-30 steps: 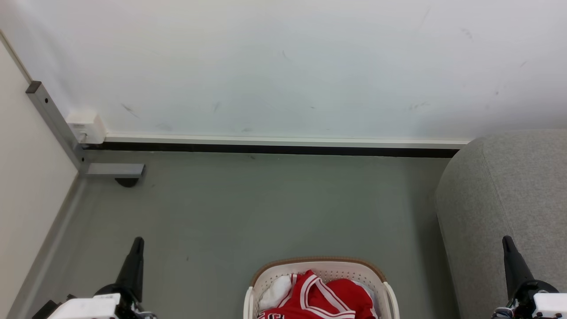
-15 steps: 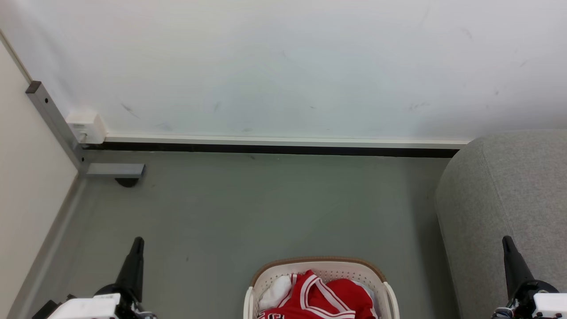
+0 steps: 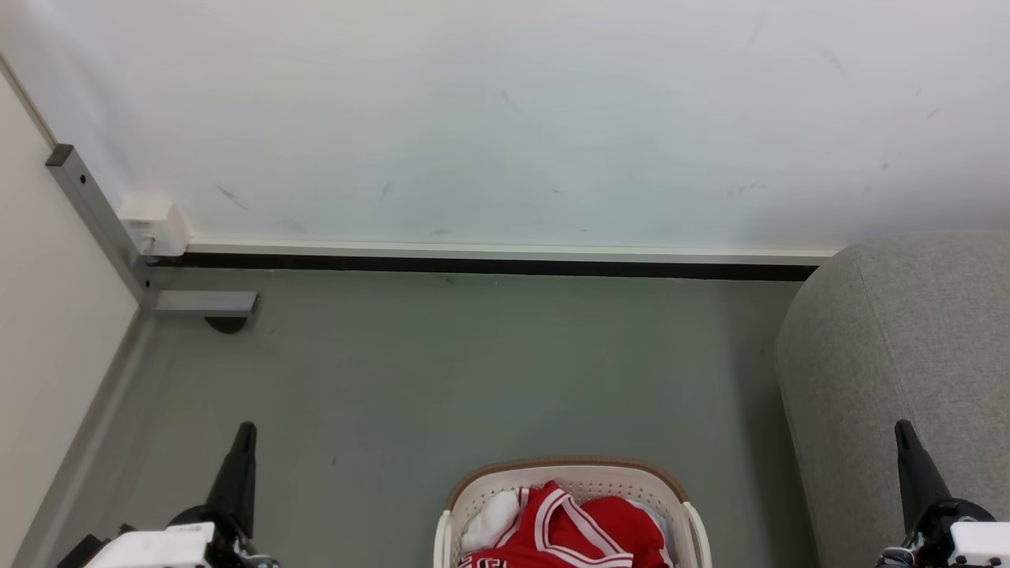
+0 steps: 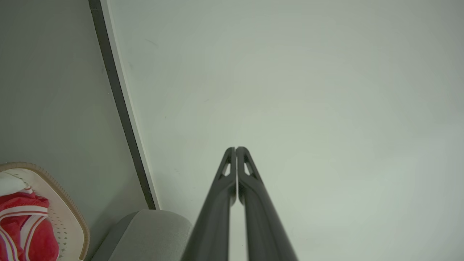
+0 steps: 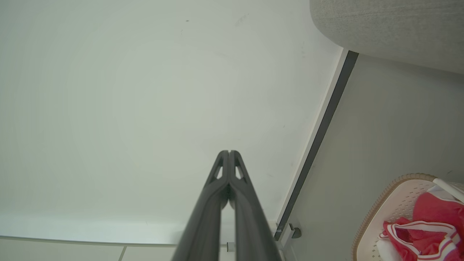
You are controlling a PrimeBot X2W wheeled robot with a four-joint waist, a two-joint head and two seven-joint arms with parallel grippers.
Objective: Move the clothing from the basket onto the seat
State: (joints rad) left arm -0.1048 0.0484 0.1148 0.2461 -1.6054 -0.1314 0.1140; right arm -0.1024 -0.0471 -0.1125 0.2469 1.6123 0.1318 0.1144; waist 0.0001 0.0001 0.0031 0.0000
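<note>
Readable text: nothing I can make out. The clothing (image 3: 572, 528) has dark marks on its lower-left fold, cut off by the bottom edge of the head view and too cropped to read. A small white box (image 3: 154, 225) low on the wall (image 3: 505, 118) near the left corner carries a tiny label, also illegible.

Clothing: bright red jersey, crumpled. White stripe trim runs in double bands along its edges, and one band folds into a V shape. It lies inside the basket (image 3: 568, 461), across the middle and right part, piled to about rim height. A white cloth (image 3: 493, 517) touches it on the basket's left side.

Basket: cream-white plastic, perforated wall, brown band on the rim. It stands on the grey-green floor (image 3: 473, 371) at bottom centre of the head view, between the two grippers.

Seat (image 3: 907, 355): light grey fabric with a rounded corner, on the robot's right. It is near the basket, with a strip of floor between them.

Left gripper (image 4: 235, 149): fingers pressed together tip to tip, nothing between them, aimed at the wall, in the air left of the basket.

Right gripper (image 5: 229, 152): same, fingers together and empty. In the head view it shows against the seat's side.

Both are well apart from the clothing.
</note>
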